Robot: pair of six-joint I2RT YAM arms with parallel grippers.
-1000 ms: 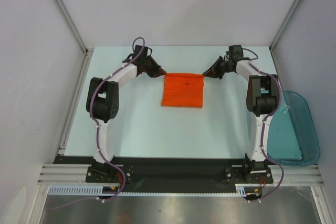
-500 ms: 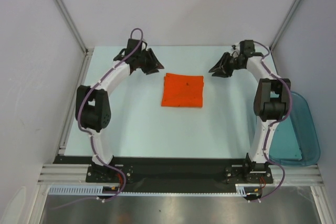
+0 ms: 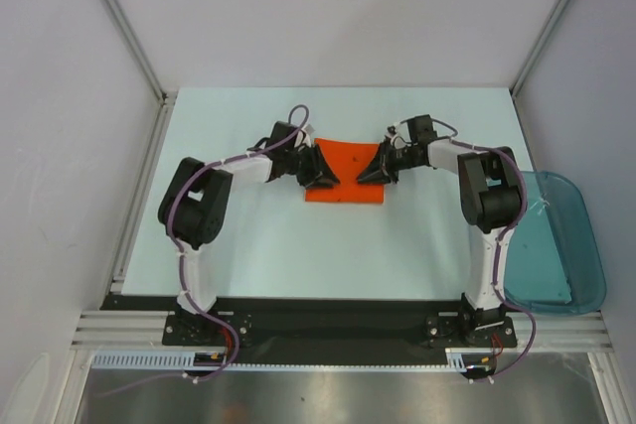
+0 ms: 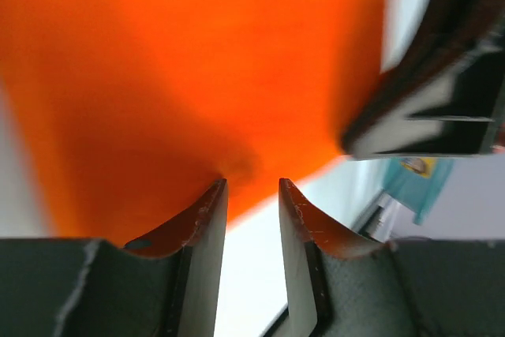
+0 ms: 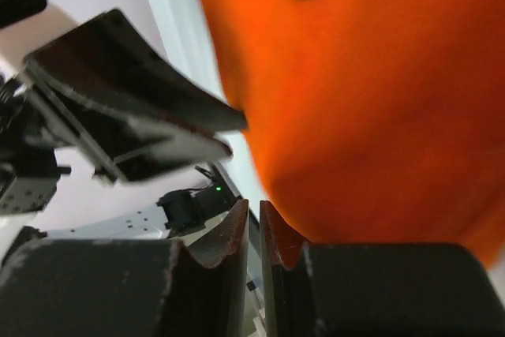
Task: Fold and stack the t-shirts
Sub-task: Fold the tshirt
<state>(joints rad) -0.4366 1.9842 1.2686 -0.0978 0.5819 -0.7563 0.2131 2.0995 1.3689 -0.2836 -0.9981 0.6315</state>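
my left jaws slightly open, right jaws nearly closed, both empty | pinch orange t-shirt [image 3: 348, 160] edges evenly, lift together

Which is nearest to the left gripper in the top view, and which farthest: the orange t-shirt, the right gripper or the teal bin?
1. The orange t-shirt, directly at the tips of the left gripper, just to its right.
2. The right gripper, across the shirt at its opposite side.
3. The teal bin, far off at the table's right edge.
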